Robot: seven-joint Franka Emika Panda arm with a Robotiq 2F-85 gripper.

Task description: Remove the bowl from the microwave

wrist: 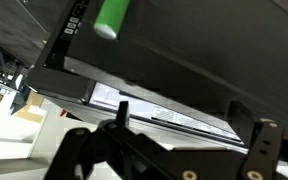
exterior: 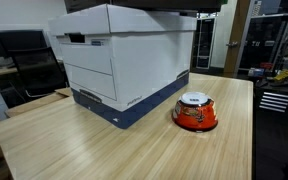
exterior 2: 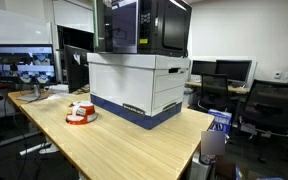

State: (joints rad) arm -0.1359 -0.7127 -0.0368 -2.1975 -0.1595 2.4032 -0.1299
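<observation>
In an exterior view, the bowl (exterior: 195,112), red-orange with a pale top, sits on the wooden table (exterior: 74,145) just beside the front corner of a big white box (exterior: 124,55) with a navy base. Only the lower edge of a dark shape shows on top of the box. In the other exterior view, the bowl (exterior 2: 80,113) again rests on the table (exterior 2: 124,145), near the box (exterior 2: 139,85) but not touching it. A black microwave (exterior 2: 144,27) stands on the box lid, so the bowl is outside the microwave and well below it. Office desks with monitors (exterior 2: 24,62) stand behind. In the wrist view, the gripper (wrist: 169,142) points at a dark slanted surface that fills most of the frame, with a blurred green object (wrist: 112,17) near the top. Its fingers (wrist: 264,145) are spread wide apart and hold nothing.
</observation>
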